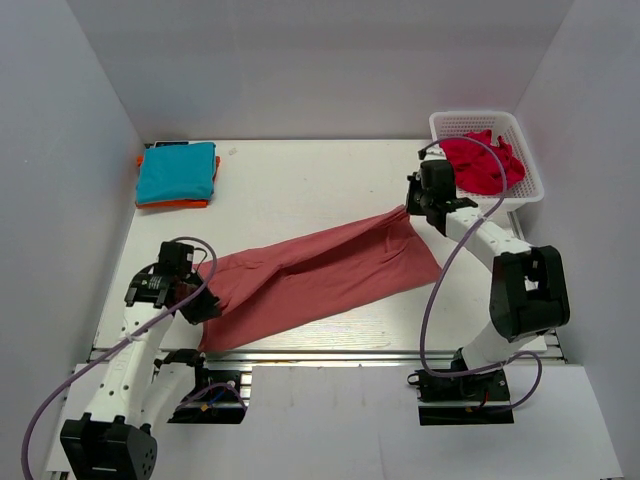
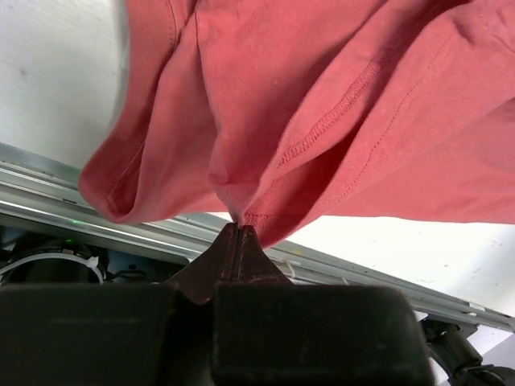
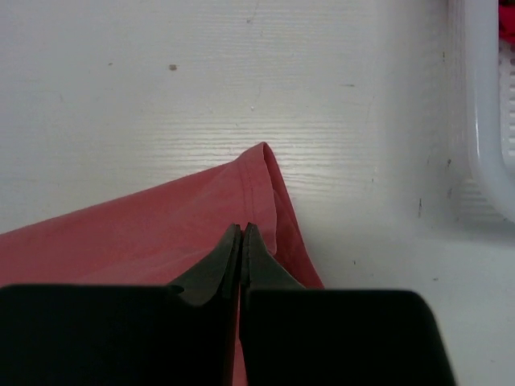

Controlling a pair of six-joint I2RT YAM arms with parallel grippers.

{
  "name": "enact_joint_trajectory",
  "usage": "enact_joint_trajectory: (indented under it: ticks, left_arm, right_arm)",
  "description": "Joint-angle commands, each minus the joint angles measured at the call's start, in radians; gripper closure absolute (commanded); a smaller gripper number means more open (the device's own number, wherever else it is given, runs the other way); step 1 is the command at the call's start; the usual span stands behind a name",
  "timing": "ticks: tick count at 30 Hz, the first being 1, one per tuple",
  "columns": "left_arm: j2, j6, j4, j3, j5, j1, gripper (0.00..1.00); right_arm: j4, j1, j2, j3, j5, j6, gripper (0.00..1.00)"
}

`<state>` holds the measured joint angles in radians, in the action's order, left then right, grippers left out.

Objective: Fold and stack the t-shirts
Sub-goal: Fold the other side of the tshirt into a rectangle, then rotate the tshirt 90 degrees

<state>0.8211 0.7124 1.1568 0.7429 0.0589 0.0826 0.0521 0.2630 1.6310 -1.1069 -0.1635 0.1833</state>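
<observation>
A salmon-red t-shirt [image 1: 320, 275] lies stretched in a long diagonal band across the table, from the near left to the far right. My left gripper [image 1: 203, 306] is shut on its near-left end; in the left wrist view the shut tips [image 2: 239, 227] pinch a bunched fold of the shirt [image 2: 322, 104], which hangs lifted above the table's front rail. My right gripper [image 1: 411, 211] is shut on the shirt's far-right corner; in the right wrist view the tips [image 3: 242, 229] close on the cloth [image 3: 145, 233] just behind its hemmed corner.
A folded teal shirt on an orange one [image 1: 177, 172] is stacked at the back left. A white basket [image 1: 527, 140] at the back right holds a crumpled red shirt [image 1: 480, 165]; its rim [image 3: 483, 121] is just right of my right gripper. White walls enclose the table.
</observation>
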Motion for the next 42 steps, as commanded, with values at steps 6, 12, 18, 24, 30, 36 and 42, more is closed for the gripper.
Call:
enact_joint_trajectory:
  ticks: [6, 12, 18, 24, 30, 36, 42]
  left_arm:
    - [-0.014, 0.013, -0.035, -0.1, 0.088, 0.003, 1.0]
    - [-0.002, 0.013, 0.049, -0.042, 0.088, 0.003, 0.43]
    - [0.062, -0.047, 0.012, 0.067, 0.053, 0.003, 0.0]
    - [0.142, -0.083, -0.299, 0.021, 0.064, 0.003, 0.0]
    - [0.246, -0.038, -0.655, -0.115, 0.088, 0.003, 0.0]
    - [0.481, -0.04, -0.801, -0.108, 0.121, 0.003, 0.0]
    - [0.702, -0.064, -0.789, -0.004, 0.07, 0.003, 0.0]
  right_arm:
    - [0.032, -0.004, -0.109, 0.143, -0.135, 0.122, 1.0]
    - [0.15, -0.007, -0.135, 0.205, -0.307, 0.237, 0.69]
    - [0.256, -0.005, -0.151, 0.162, -0.452, 0.309, 0.1]
    - [0.066, 0.007, -0.215, 0.154, 0.023, 0.125, 0.1]
    - [-0.106, 0.039, -0.14, 0.171, 0.43, 0.122, 0.1]
    - [-0.057, 0.045, 0.022, 0.134, 0.441, 0.171, 0.1]
    - [0.035, 0.028, 0.078, 0.163, 0.306, 0.229, 0.1]
